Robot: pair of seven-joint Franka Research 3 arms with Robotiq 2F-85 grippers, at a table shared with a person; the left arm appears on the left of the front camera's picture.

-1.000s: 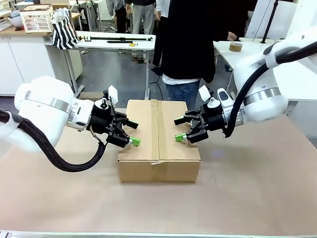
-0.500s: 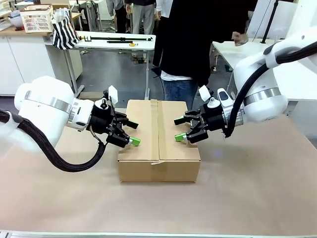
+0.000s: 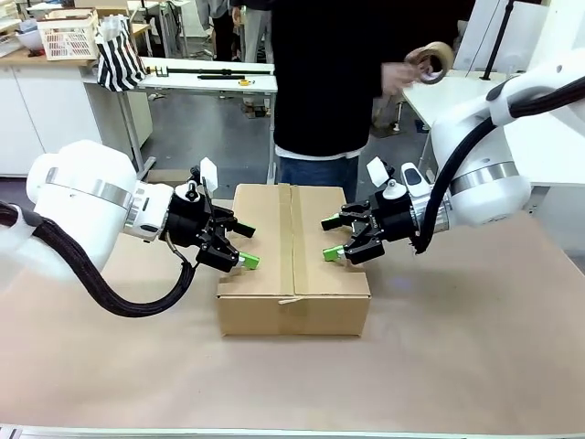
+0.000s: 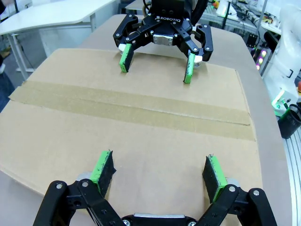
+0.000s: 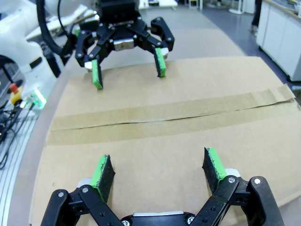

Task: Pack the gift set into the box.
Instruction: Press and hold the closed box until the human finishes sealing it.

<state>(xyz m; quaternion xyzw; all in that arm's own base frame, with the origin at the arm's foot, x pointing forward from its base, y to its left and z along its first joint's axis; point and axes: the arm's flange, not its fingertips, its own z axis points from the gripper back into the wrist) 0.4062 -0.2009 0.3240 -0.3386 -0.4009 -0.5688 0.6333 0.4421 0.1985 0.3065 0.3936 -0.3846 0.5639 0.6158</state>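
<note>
At frame centre the closed, taped box [image 3: 293,261] sits between the left hand [image 3: 239,245] and right hand [image 3: 335,239], both spread wide, holding nothing.

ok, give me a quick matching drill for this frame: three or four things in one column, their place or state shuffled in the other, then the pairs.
Things:
1. brown corrugated cardboard box
2. robot's left hand
3. robot's right hand
4. roll of tan packing tape

Places or states:
A. open, over the box top right of the seam, seen from the front
B. held up in the person's hand at the far side
C. flaps shut, a strip of tape along the seam
D. open, over the box top left of the seam, seen from the front

Pairs: 1-C, 2-D, 3-A, 4-B
</note>
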